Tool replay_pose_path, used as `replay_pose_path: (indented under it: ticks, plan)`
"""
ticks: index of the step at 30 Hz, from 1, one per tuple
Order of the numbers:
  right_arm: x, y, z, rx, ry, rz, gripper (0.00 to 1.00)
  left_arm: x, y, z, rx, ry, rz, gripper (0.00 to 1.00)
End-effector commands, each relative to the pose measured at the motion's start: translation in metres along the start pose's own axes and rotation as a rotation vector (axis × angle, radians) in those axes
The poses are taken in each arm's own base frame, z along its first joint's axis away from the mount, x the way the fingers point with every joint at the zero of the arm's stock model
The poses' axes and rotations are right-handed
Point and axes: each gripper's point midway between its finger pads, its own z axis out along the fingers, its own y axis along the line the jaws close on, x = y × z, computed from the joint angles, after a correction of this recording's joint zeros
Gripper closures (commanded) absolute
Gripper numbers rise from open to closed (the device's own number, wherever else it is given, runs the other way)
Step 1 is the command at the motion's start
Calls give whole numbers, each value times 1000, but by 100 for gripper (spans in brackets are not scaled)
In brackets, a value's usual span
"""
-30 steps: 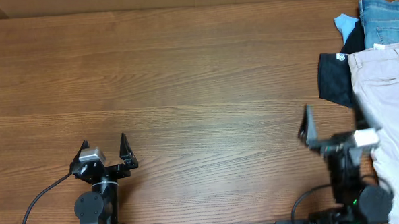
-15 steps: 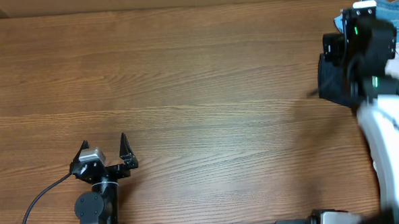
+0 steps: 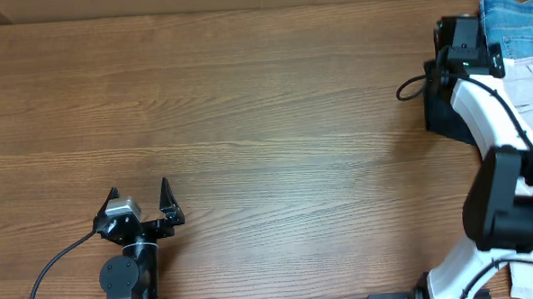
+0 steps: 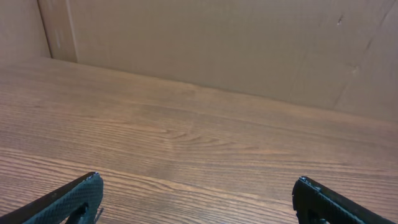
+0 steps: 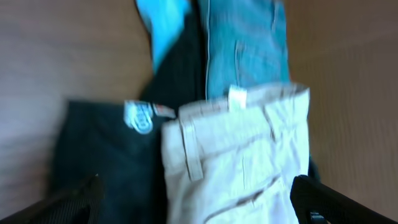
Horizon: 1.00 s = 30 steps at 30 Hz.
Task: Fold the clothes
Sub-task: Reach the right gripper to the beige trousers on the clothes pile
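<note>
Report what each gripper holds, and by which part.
Nothing is held. The left gripper is open over the table; the right gripper is open above the beige garment.

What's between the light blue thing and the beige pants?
The black shirt, seen in the right wrist view, between light blue cloth and beige pants.

We seem to be in a robotics lab: left arm (image 3: 128, 273) and right arm (image 3: 508, 202) mounted at the counter (image 3: 247, 105) near edge, cardboard wall (image 4: 217, 43) behind.
</note>
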Motion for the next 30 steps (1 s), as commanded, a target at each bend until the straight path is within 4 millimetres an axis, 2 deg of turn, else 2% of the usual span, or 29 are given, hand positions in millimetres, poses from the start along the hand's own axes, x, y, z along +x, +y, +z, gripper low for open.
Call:
replay_pose_path:
  ticks: [1, 12, 15, 17, 19, 25, 28, 30]
  plan:
    - [10, -12, 15, 74, 62, -15, 0, -1, 2, 0, -9, -10, 23, 0]
    - [43, 9, 52, 50, 172, -13, 1, -1, 2, 0, -9, -9, 23, 0]
    - [48, 11, 58, 51, 184, -12, 5, -1, 2, 0, -9, -9, 23, 0]
    - [50, 7, 61, 57, 189, 10, 12, -1, 2, 0, -9, -10, 23, 0]
    - [55, -1, 65, 69, 198, 74, 14, -1, 2, 0, -9, -9, 23, 0]
    - [83, -28, 81, 96, 266, 146, 14, -1, 2, 0, -9, -9, 23, 0]
    - [89, -37, 85, 105, 280, 164, 14, -1, 2, 0, -9, -10, 23, 0]
    - [90, -35, 86, 89, 278, 169, 14, -1, 2, 0, -9, -10, 23, 0]
